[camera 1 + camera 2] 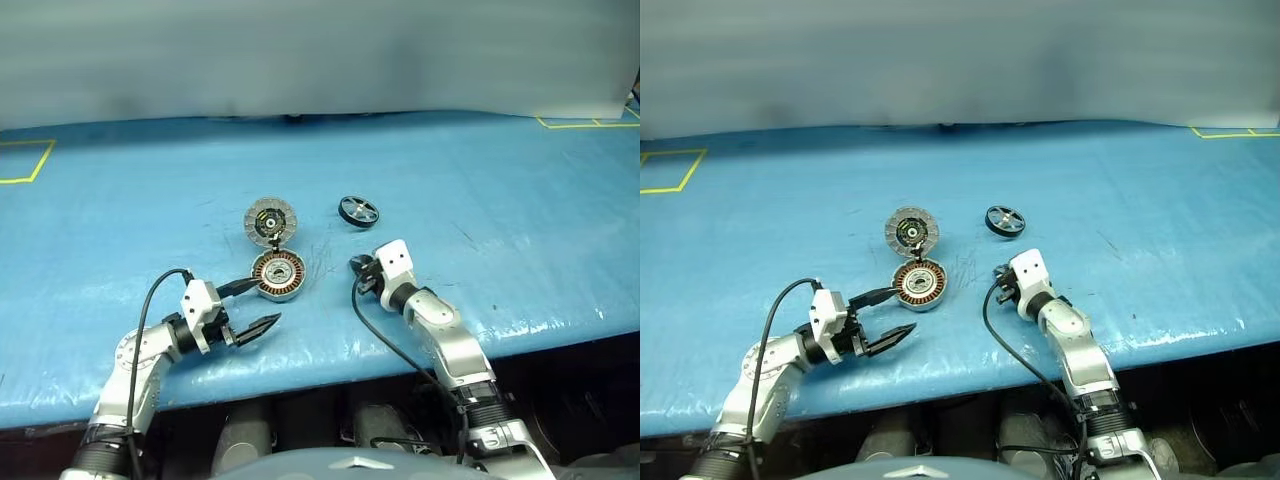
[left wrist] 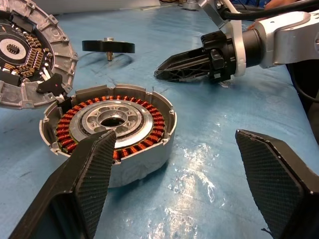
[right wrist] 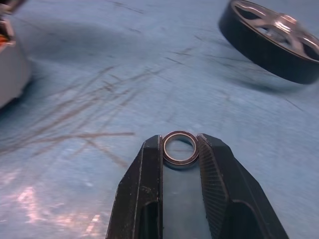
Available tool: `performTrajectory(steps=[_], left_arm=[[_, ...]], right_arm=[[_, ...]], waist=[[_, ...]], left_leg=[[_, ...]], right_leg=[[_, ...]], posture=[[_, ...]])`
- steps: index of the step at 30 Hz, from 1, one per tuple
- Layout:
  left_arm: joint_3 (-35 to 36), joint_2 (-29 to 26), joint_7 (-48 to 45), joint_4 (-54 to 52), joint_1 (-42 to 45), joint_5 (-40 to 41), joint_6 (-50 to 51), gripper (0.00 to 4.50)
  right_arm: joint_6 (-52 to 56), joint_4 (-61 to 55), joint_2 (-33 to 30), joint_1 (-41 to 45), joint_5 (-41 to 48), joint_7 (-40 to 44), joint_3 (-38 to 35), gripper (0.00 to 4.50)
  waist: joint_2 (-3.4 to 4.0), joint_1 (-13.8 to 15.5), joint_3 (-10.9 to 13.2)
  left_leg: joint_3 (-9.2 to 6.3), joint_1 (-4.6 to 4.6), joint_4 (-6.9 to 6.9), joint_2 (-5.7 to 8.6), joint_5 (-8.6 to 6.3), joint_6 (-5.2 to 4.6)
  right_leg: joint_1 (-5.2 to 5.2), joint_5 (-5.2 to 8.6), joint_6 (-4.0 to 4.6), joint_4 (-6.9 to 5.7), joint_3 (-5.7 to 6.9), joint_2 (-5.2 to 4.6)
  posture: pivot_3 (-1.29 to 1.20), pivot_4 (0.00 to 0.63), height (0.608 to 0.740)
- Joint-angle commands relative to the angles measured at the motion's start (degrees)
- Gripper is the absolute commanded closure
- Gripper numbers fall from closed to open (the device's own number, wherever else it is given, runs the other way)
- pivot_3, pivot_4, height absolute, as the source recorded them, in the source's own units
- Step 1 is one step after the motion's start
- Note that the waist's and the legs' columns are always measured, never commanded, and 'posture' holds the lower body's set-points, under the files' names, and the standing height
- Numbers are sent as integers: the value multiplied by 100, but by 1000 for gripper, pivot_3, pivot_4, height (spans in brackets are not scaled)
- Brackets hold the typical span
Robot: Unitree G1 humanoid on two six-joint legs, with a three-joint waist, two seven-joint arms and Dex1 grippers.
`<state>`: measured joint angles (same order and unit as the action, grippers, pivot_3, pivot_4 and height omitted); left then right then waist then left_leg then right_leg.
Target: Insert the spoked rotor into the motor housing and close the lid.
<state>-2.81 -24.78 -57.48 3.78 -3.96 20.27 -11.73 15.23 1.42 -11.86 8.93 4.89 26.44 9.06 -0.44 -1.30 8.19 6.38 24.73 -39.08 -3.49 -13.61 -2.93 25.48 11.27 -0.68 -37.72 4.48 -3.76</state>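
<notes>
The motor housing (image 1: 278, 274) lies flat on the blue tabletop (image 1: 500, 200), a little in from the near edge and left of the middle, its open face up so the ring of copper windings around the central hub shows. Its axis stands upright. The lid (image 1: 271, 221) sits just behind it, toward the far edge, joined to the housing at a small dark hinge; it is swung open and leans back, its ribbed inner face with the dark centre turned up and toward the near edge.

The spoked rotor (image 1: 358, 210) rests on the tabletop to the right of the lid, apart from both lid and housing. It is tilted rather than flat, one side of its black rim raised, and in the left wrist view a short pin points down from its middle to the tabletop.

The left hand (image 1: 258, 306) hovers at the near edge, just in front of the housing, pointing across to the right with its two black fingers (image 2: 84, 174) spread wide and nothing between them; the upper finger reaches close to the housing's near-left side.

The right hand (image 3: 180, 149) is to the right of the housing, pointing left toward it and slightly down. Its fingers are pressed onto a small thin metal ring (image 3: 180, 147), pinched at the tips with its hole facing the wrist camera.
</notes>
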Motion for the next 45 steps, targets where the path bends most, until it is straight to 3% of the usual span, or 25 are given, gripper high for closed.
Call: performTrajectory(steps=[1, 6, 17, 45], left_arm=[[52, 90, -21, 56, 5, 6, -310, 432], [112, 21, -121, 179, -46, 21, -504, 432], [365, -11, -66, 112, -278, 133, -530, 432], [381, 37, 172, 231, -364, 51, -764, 432]], right_arm=[[-10, -827, 23, 199, 160, 370, 308, 3854], [95, -977, 124, 440, 122, 575, 697, 3854], [16, -152, 410, 835, -52, 788, 1224, 3854], [-172, 554, 641, 1047, -73, 895, 1252, 3854]], waist=[[-1, -1, 1], [0, 25, 1], [3, 48, 4], [8, 48, 8]], left_leg=[[0, -1, 1, -2, 0, 0], [-7, -7, 1, -8, -2, 4], [-21, -1, 6, -6, -5, 8], [-31, 0, 28, -7, -7, 11]], right_leg=[[0, 1, 2, 0, -2, 5], [6, 6, 7, 3, 7, 10], [7, 8, 11, 24, 51, -34], [-2, 9, 12, 55, 70, -32]], posture=[[0, 150, 740], [0, 150, 740], [0, 150, 740], [0, 150, 740]])
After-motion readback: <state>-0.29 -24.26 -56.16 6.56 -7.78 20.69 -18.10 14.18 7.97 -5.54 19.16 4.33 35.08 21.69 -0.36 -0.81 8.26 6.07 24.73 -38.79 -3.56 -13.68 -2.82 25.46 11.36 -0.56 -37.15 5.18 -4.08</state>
